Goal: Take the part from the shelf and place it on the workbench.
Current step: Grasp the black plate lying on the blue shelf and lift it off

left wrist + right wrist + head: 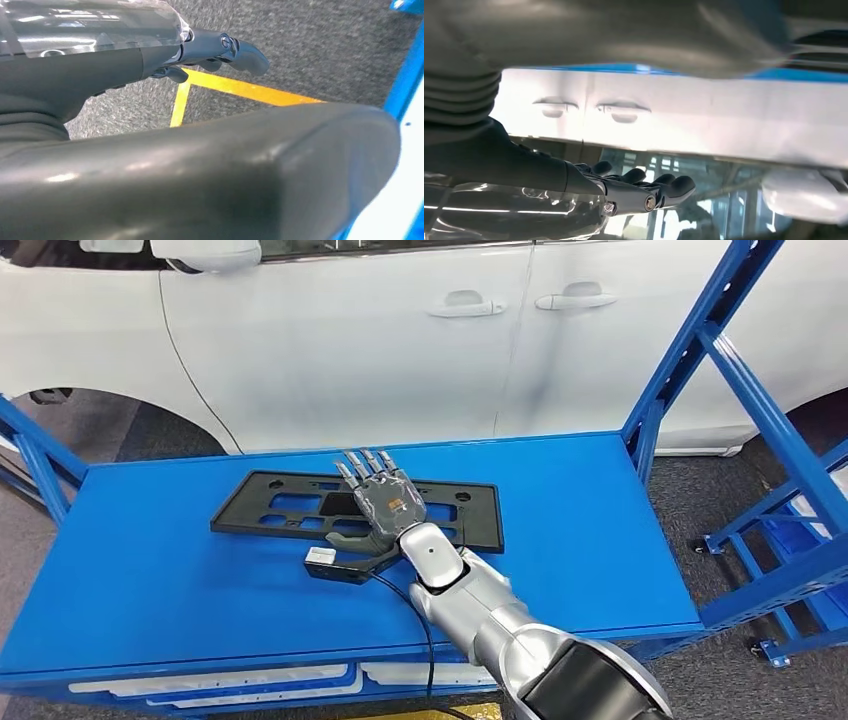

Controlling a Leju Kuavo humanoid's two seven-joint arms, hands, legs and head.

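The part, a flat black plastic frame with several cut-outs point(478, 530), lies on the blue bench top point(150, 560) near its middle. My right hand point(385, 502) is over the middle of the frame, palm down, fingers stretched out flat toward the car and the thumb at the frame's near edge. In the right wrist view the dark fingers point(659, 190) are straight with nothing between them and the thumb. In the left wrist view my left hand point(220, 50) hangs over the floor with loosely extended fingers, holding nothing.
A white car point(400, 340) stands close behind the bench. A blue shelf rack point(760, 420) rises at the right. The small black piece with a white top by the frame's near edge is the camera on my right wrist. Grey carpet with a yellow floor line point(240, 90) lies below.
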